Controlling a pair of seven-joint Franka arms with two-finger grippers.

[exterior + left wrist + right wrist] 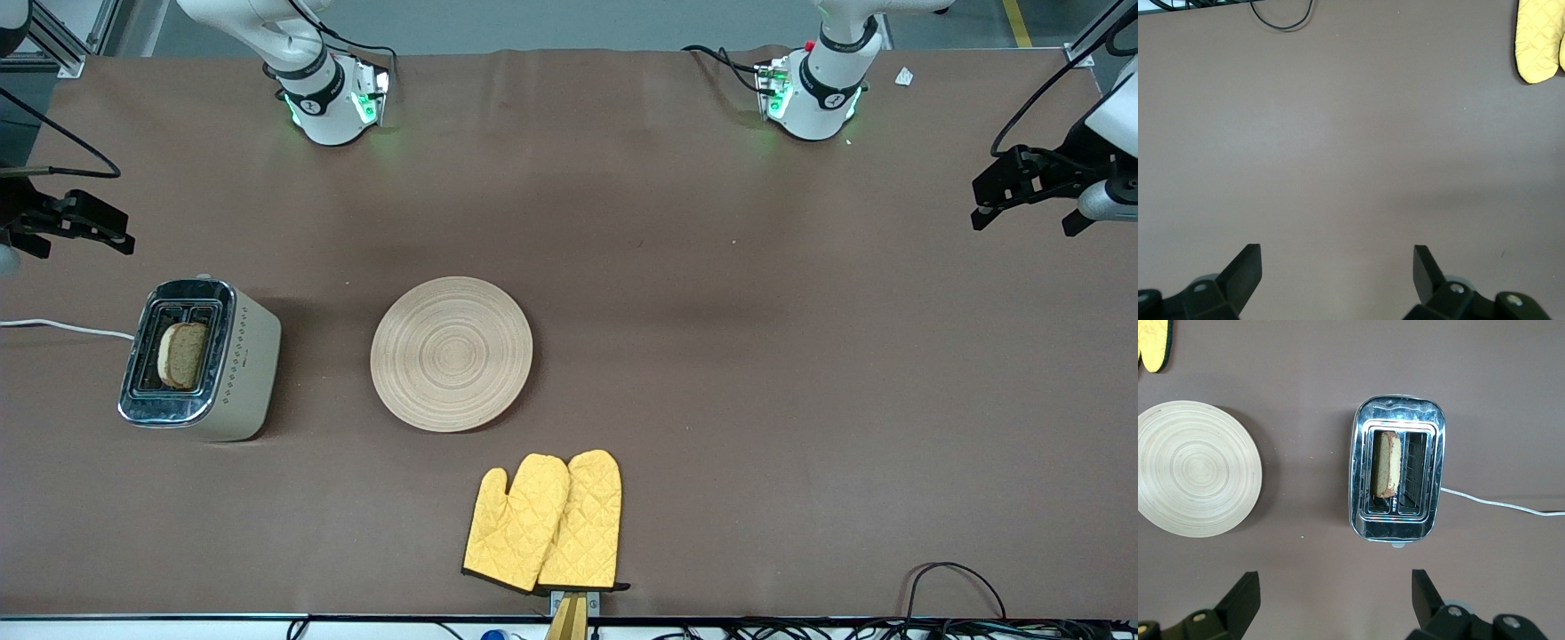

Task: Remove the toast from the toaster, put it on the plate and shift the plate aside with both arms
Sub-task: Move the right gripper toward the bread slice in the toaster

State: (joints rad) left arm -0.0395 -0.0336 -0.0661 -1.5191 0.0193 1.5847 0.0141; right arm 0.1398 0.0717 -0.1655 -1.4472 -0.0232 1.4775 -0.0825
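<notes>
The toast (182, 356) stands upright in one slot of a cream and chrome toaster (244, 364) toward the right arm's end of the table; the right wrist view shows the toast (1387, 463) edge-on in the toaster (1398, 525). The round wooden plate (452, 353) lies bare beside the toaster and also shows in the right wrist view (1195, 468). My right gripper (76, 224) hangs open and empty (1335, 590) in the air near the toaster. My left gripper (1022, 182) is open and empty (1337, 267) over bare brown table at the left arm's end.
Two yellow quilted oven mitts (544, 522) lie nearer to the front camera than the plate and also show in the left wrist view (1540, 40). The toaster's white cord (62, 327) runs off the table's end. Black cables (956, 587) lie at the front edge.
</notes>
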